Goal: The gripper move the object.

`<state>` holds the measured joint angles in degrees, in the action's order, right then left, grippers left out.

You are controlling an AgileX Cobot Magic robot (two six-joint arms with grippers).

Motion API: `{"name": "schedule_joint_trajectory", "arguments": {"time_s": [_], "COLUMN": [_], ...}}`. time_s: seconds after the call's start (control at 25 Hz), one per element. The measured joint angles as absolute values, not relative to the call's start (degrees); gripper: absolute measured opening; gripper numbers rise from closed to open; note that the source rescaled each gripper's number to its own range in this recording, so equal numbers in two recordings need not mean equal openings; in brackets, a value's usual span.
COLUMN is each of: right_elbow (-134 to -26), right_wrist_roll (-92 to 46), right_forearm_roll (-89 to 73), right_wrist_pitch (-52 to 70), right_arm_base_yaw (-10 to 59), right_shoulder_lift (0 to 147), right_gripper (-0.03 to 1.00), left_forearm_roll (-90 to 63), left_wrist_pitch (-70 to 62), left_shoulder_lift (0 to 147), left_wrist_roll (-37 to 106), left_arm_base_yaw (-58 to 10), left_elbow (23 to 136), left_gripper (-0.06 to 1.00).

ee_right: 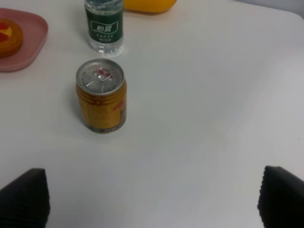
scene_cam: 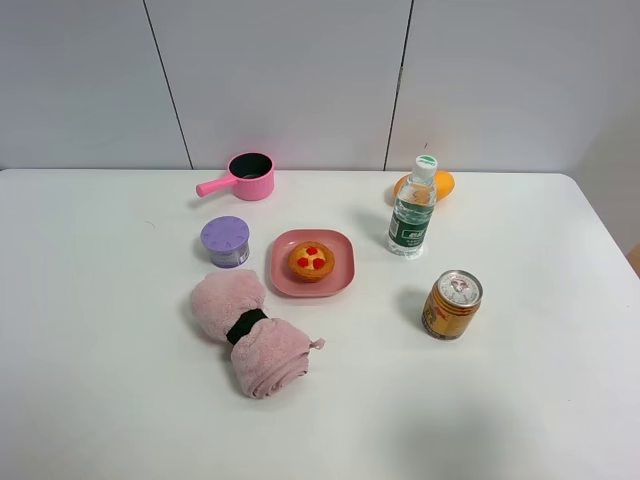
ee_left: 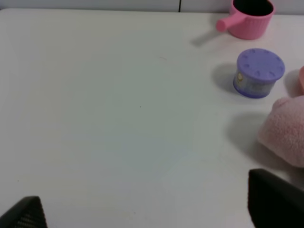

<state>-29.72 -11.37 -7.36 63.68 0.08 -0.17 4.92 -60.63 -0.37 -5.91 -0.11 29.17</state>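
Note:
The toy tart [scene_cam: 311,261], orange-brown with a yellow top and red dots, sits on a pink plate [scene_cam: 338,280] near the table's middle. Its edge also shows in the right wrist view [ee_right: 6,37], on the plate [ee_right: 33,45]. Neither arm shows in the exterior high view. My left gripper [ee_left: 149,211] is open and empty above bare table, with only its black fingertips [ee_left: 273,202] showing. My right gripper [ee_right: 152,202] is open and empty, with its fingertips [ee_right: 26,199] wide apart short of the gold can [ee_right: 101,95].
A rolled pink towel [scene_cam: 250,335] with a black band lies in front of the plate. A purple-lidded tub [scene_cam: 226,241] and a pink saucepan [scene_cam: 245,177] stand to the left and behind. A water bottle [scene_cam: 412,210], an orange fruit [scene_cam: 440,184] and the gold can [scene_cam: 452,304] stand on the right.

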Motion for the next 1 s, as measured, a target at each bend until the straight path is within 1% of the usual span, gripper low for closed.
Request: {"name": "schedule_joint_trajectory", "arguments": {"time_s": [0.44, 0.68, 1.0], "right_elbow": [-29.72, -29.70, -28.82], "right_wrist_roll": [-9.78, -9.67, -9.34], "right_forearm_roll": [-10.31, -11.62, -11.69], "right_wrist_pitch": [63.56, 60.66, 61.42], "right_arm_base_yaw": [0.08, 0.08, 0.08], "right_shoulder_lift": [-0.17, -0.17, -0.17], "right_gripper": [0.94, 0.94, 0.94], "left_forearm_roll": [4.92, 4.92, 4.92], "left_wrist_pitch": [-60.63, -60.63, -60.63], "left_shoulder_lift": [-0.37, -0.37, -0.37], "left_wrist_roll": [-5.91, -5.91, -5.91], "left_arm_base_yaw": [-0.11, -0.11, -0.11], "left_elbow": [29.17, 29.17, 29.17], "left_gripper": [1.00, 1.00, 1.00]}}
